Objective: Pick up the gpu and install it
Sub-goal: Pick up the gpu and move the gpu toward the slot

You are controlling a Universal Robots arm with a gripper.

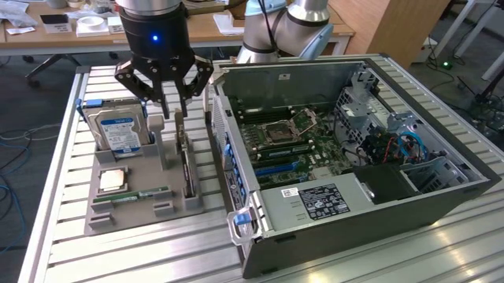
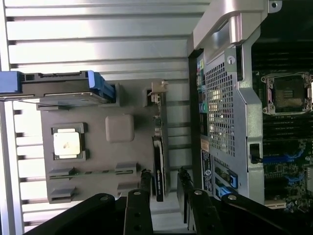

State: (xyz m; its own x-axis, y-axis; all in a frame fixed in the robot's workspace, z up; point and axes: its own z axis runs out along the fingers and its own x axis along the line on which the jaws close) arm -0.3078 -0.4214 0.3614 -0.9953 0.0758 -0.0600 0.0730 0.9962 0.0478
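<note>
Slots in a grey plastic holder point(image 1: 141, 215) point(image 2: 98, 147) keep the gpu point(image 1: 187, 168) point(image 2: 159, 169) standing on its long edge: a thin, flat dark card with a pale metal strip at its far end. It sits along the holder's side nearest the computer case point(image 1: 378, 206) point(image 2: 222, 98), towards the exterior view's right.

My gripper point(image 1: 174, 112) point(image 2: 164, 181) hangs right above the card. My fingers point(image 1: 166, 103) point(image 2: 145, 182) are black, narrow and part-way apart, holding nothing. From the wrist, one lies on each side of the card's line with a gap showing, and I cannot tell whether they touch it.

The holder is matt and blocky and carries three more parts. A boxy silver hard drive point(image 1: 118, 132) point(image 2: 58, 88) with a blue-and-white label and blue side rails stands upright at its far end, on the exterior view's left. A square, shiny processor chip point(image 1: 113, 178) point(image 2: 67, 143) lies flat in a recess nearer. A slim green RAM stick point(image 1: 130, 196) point(image 2: 93, 172) lies in a groove nearer still.

The case is grey sheet metal, lying open on its side, with a perforated rear panel. Inside it a green motherboard point(image 1: 291, 141) point(image 2: 283, 122) shows a bare square socket point(image 1: 293, 125) point(image 2: 288, 93), blue slots and black ones.

Holder and case rest just beside each other on a table point(image 1: 157, 253) point(image 2: 98, 39) of ribbed aluminium slats.
</note>
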